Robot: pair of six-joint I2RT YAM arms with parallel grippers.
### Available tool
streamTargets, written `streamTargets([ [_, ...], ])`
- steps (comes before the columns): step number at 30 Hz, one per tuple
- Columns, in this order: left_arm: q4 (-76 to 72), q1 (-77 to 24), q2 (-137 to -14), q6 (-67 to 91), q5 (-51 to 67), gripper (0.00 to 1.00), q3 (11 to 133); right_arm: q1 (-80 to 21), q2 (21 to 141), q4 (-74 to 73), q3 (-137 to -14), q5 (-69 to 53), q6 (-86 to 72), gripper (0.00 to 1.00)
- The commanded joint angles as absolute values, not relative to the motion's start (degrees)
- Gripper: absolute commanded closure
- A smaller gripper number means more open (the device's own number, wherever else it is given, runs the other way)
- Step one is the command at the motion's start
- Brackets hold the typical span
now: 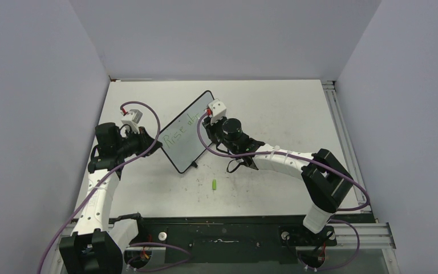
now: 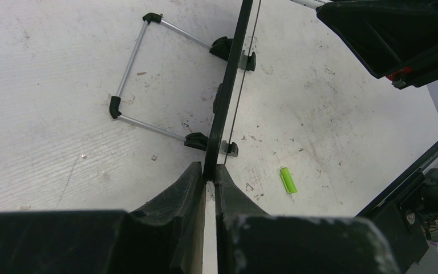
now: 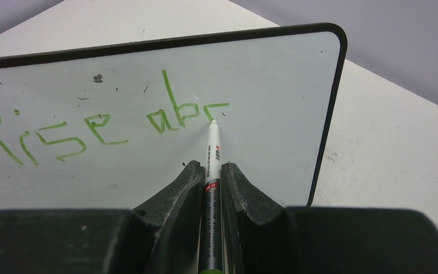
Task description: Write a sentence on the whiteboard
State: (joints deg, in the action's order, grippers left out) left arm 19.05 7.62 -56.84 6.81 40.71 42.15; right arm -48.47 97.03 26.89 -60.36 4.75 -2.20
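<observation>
Black-framed whiteboard [image 3: 262, 68], standing near upright; green sentence [image 3: 170, 100] across it, reading "Rise abr"

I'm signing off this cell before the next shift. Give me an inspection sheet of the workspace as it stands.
Surface: white tabletop, scuffed and speckled with dark marks.
Job's things: whiteboard upright on its wire stand; green lettering reads "Rise ab" plus an unfinished letter; marker has its tip on the board at that last stroke.
Clutter: small green cap lying loose in front of the board.
Grippers: left gripper shut on the whiteboard's edge; right gripper shut on the marker.
Cables: purple cables loop along both arms.
Surroundings: plain grey walls on three sides; metal rail along the right edge.
</observation>
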Motion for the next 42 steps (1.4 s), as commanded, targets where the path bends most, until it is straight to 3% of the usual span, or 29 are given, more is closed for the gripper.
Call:
streamTargets([
  [1,17.3,7.7,-55.7,6.9,41.6,1.00,44.7,-48.5,96.2,28.9,-61.0,6.3,-2.2,0.95],
  [42,17.3,7.8,-55.7,6.9,41.7,1.00,44.8,-48.5,94.4,29.7,-62.9,7.9,-0.4,0.95],
])
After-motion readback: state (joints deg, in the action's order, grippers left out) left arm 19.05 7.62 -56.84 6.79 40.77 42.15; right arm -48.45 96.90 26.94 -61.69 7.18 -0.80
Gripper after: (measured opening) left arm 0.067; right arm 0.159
